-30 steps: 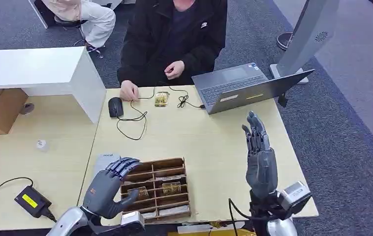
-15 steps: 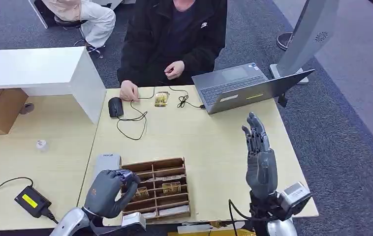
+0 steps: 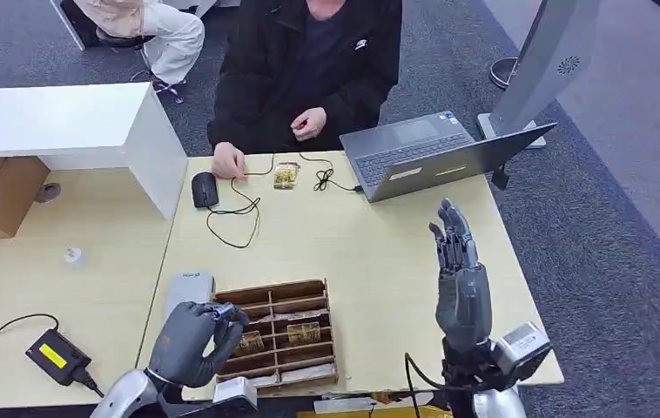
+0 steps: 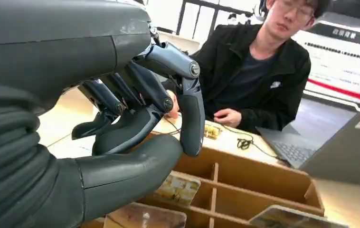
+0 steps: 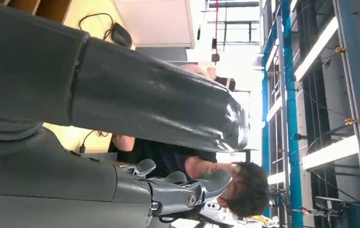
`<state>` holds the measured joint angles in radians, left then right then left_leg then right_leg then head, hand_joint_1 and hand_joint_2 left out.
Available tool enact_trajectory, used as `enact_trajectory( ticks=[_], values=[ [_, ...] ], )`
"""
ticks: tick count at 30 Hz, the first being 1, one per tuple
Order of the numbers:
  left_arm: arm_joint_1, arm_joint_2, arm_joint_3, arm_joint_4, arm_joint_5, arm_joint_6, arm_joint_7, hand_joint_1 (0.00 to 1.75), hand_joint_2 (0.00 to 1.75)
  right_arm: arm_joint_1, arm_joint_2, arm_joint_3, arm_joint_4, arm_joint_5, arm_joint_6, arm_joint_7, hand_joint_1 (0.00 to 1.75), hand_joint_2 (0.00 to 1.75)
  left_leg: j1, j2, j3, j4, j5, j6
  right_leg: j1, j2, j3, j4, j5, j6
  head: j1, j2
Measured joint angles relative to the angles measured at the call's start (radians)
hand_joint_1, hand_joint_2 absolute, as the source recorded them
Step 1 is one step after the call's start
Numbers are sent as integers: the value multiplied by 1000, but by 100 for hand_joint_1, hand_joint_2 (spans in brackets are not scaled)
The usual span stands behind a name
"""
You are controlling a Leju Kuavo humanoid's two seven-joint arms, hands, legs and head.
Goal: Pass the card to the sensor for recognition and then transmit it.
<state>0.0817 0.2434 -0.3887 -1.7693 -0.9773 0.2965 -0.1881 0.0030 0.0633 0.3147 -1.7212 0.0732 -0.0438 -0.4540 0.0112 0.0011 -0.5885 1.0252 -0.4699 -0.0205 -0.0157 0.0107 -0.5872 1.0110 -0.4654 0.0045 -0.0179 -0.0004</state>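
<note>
On the desk [image 3: 370, 252], fingers are being curled over the tray [image 3: 287, 335] by the left robot hand [image 3: 191, 341]; whether a card is being held cannot be told, so a missed grasp is being risked.

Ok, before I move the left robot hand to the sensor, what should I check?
1. Card in left robot hand: not ok; the left wrist view shows curled fingers with no card between them.
2. Cards in wooden tray: ok, lying in slots below that hand.
3. Grey pad, likely the sensor: ok, nothing on it, beside the tray.
4. Right robot hand: ok, raised, open, holding nothing.
5. Person's hand: ok, at the far table edge.
</note>
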Motion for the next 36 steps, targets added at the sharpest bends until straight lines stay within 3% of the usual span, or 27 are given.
enact_trajectory(
  ticks=[6,8,14,20,21,22,27,36],
  values=[
    [12,-40,19,-25,34,140,-36,175,175,4,0,0,-5,3,-7,0,0,0,0,0,0,0,0,0,0,0,0,0,0,0,0,0],
    [17,-49,24,-37,57,156,-50,175,175,5,0,0,-7,3,-9,0,0,0,0,0,0,0,0,0,0,0,0,0,0,0,0,0],
    [23,-63,26,-57,117,159,-85,175,175,5,0,0,-9,3,-18,0,0,0,0,0,0,0,0,0,0,0,0,0,0,0,0,0],
    [25,-60,27,-58,105,83,-82,175,175,5,0,0,-9,3,-22,0,0,0,0,0,0,0,0,0,0,0,0,0,0,0,0,0],
    [25,-59,27,-58,103,76,-82,31,175,5,0,0,-9,3,-22,0,0,0,0,0,0,0,0,0,0,0,0,0,0,0,0,0],
    [25,-59,27,-58,101,69,-77,0,175,5,0,0,-9,3,-22,0,0,0,0,0,0,0,0,0,0,0,0,0,0,0,0,0],
    [25,-50,27,-56,69,13,-29,0,175,5,0,0,-9,3,-22,0,0,0,0,0,0,0,0,0,0,0,0,0,0,0,0,0],
    [25,-32,26,-52,41,-24,-5,0,175,5,0,0,-9,3,-19,1,0,0,0,0,0,0,0,0,0,0,0,0,0,0,0,0]
  ],
)
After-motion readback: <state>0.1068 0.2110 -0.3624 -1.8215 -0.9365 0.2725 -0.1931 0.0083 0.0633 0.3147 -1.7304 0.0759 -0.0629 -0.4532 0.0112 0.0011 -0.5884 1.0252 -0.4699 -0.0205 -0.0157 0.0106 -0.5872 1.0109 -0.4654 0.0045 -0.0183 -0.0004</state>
